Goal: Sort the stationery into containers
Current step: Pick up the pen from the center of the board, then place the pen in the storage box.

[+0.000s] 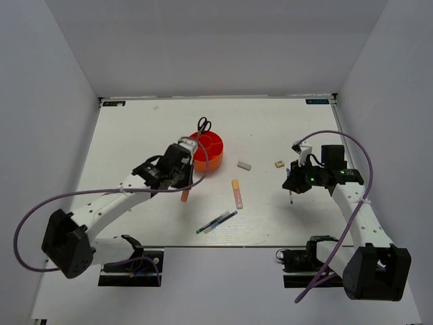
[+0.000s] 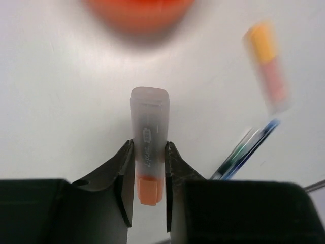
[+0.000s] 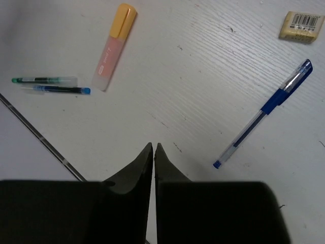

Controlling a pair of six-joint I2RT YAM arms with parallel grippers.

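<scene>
The round orange organiser (image 1: pixel 210 152) stands left of centre and shows as an orange blur (image 2: pixel 139 10) in the left wrist view. My left gripper (image 1: pixel 181 181) (image 2: pixel 149 152) is just in front of it, shut on an orange-capped highlighter (image 2: pixel 149 127) whose end sticks out below the fingers (image 1: pixel 185 196). My right gripper (image 1: pixel 292 184) (image 3: pixel 154 147) is at the right, shut with nothing between its fingers. A blue pen (image 3: pixel 264 119) lies on the table just right of them. A second highlighter (image 1: pixel 237 193) (image 3: pixel 114 48) lies mid-table.
Black-handled scissors (image 1: pixel 204 125) stand in the organiser. A grey eraser (image 1: pixel 244 165) and a tan block (image 1: pixel 278 163) (image 3: pixel 301 25) lie between the arms. A green and a blue pen (image 1: pixel 216 222) (image 3: pixel 51 84) lie near the table's front edge.
</scene>
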